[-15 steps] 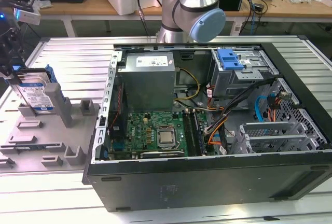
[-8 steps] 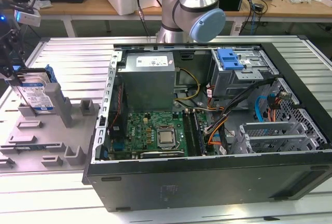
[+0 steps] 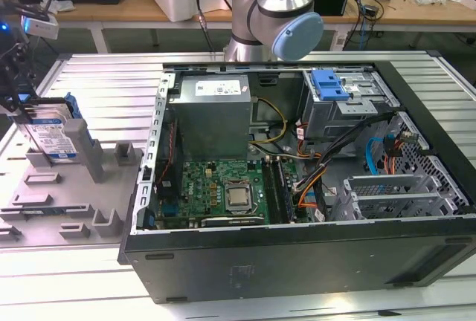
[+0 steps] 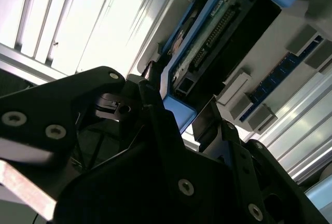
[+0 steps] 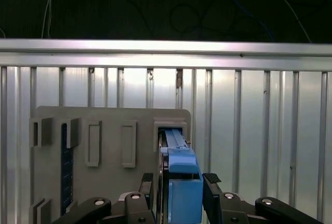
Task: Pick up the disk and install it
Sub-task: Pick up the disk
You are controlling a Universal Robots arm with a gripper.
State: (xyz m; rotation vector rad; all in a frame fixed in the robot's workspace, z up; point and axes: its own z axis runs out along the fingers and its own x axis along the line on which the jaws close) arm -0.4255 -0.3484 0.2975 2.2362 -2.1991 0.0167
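- The disk [image 3: 56, 137] stands on edge in a slot of the grey holder tray [image 3: 74, 213], on the bench [image 3: 104, 83] at the exterior view's left.
- In the first wrist view the gripper [image 5: 180, 181] straddles the disk's blue handle end, jaws drawn in close against both sides.
- An open computer case [image 3: 297, 265] sits just beside the tray.

Exterior view: gripper [image 3: 33, 143] is cut by the frame's left edge and covers a strip of the disk [image 3: 61, 139]. Arm [image 3: 275, 9] runs off the top edge. First wrist view: disk [image 5: 184, 193] runs off the bottom edge. Second wrist view: gripper [image 4: 181, 105] body hides 1 end of the disk [image 4: 218, 32]. Grip contact can't be told.
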